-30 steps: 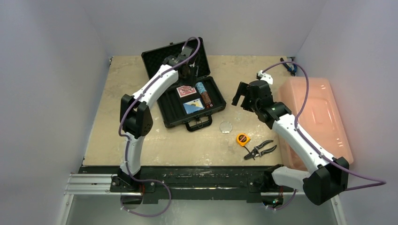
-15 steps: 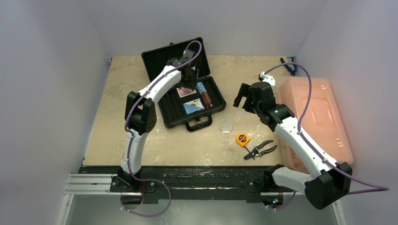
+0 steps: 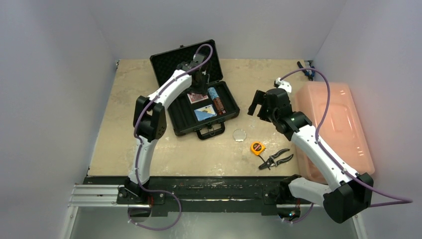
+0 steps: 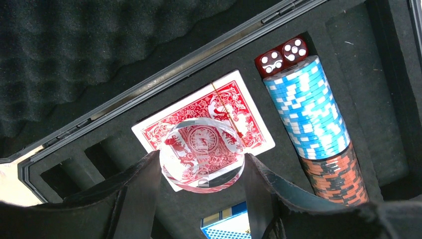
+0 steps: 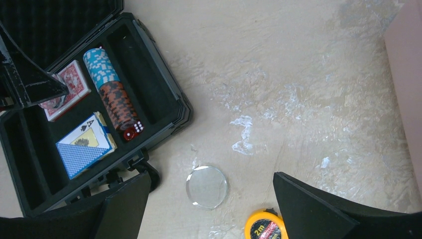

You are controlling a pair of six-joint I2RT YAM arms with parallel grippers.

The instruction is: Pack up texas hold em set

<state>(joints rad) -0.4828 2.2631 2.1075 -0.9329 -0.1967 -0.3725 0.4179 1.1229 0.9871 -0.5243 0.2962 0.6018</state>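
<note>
L arm (image 3: 166,92) bends up high and reaches far out. L gripper (image 4: 199,163) points down, fingers (image 4: 135,195) pinching a clear disc (image 4: 201,152). R arm (image 3: 314,145) leans toward the middle. R gripper (image 3: 257,103) hangs in the air, fingers (image 5: 312,204) wide apart, holding nothing.

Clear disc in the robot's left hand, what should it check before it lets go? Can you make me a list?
1. Clear disc pinched by the left gripper: ok.
2. Briefcase lid open: ok.
3. Disc over the briefcase: ok, it is above the red card deck.
4. How high the disc is above the deck: cannot tell.
5. All discs packed: not ok, a second disc lies on the table.
6. Right gripper open and away from the briefcase: ok.
</note>
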